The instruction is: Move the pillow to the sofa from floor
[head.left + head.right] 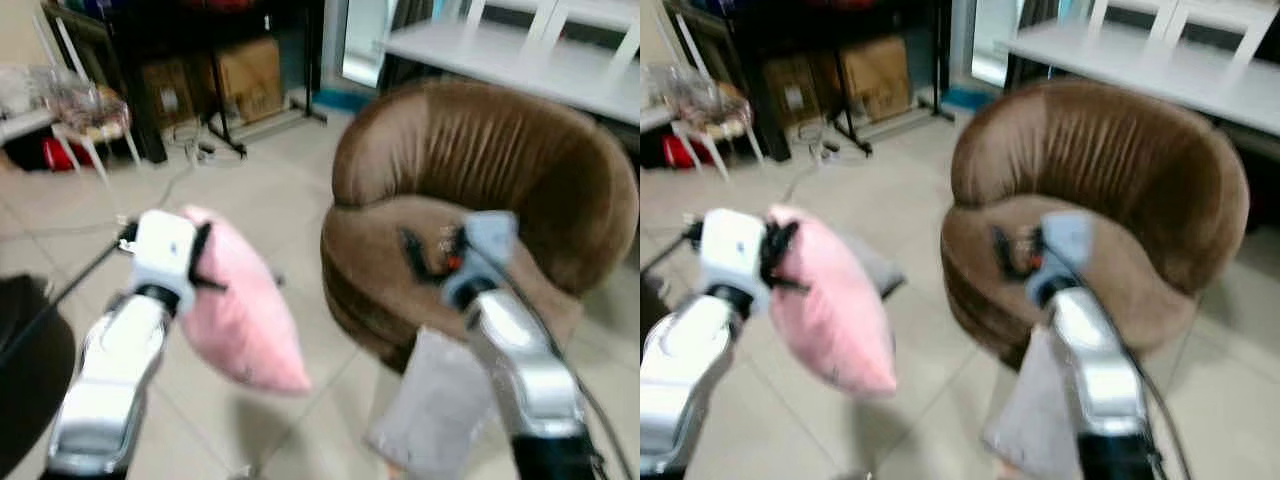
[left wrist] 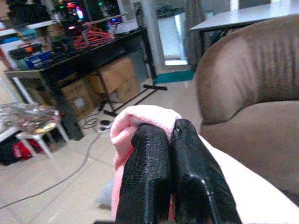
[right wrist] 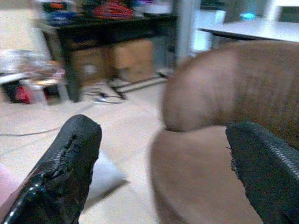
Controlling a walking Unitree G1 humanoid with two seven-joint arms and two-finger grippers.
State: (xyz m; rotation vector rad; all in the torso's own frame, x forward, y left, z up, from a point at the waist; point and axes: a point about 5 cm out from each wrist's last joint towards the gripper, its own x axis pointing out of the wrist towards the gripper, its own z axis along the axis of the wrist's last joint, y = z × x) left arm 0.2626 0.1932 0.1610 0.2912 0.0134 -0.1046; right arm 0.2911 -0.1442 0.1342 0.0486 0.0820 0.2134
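The left gripper (image 2: 170, 154) is pinched tight on one corner of the pink pillow (image 1: 240, 310), which hangs clear of the tiled floor (image 1: 280, 190), left of the sofa (image 1: 480, 200). A thin pinch on soft, slack fabric could slip, dropping it short of the seat. The right gripper (image 3: 163, 158) is spread wide and empty, near the seat. The sofa is round, brown and velvety; a grey cushion (image 1: 435, 405) leans at its near side.

The left gripper (image 1: 203, 262) holds a pink pillow (image 1: 245, 315) up off the tiled floor (image 1: 250, 190), left of a round brown sofa (image 1: 490, 190). The right gripper (image 1: 425, 255) reaches over the sofa's seat. Cardboard boxes (image 1: 245, 75) stand far left.
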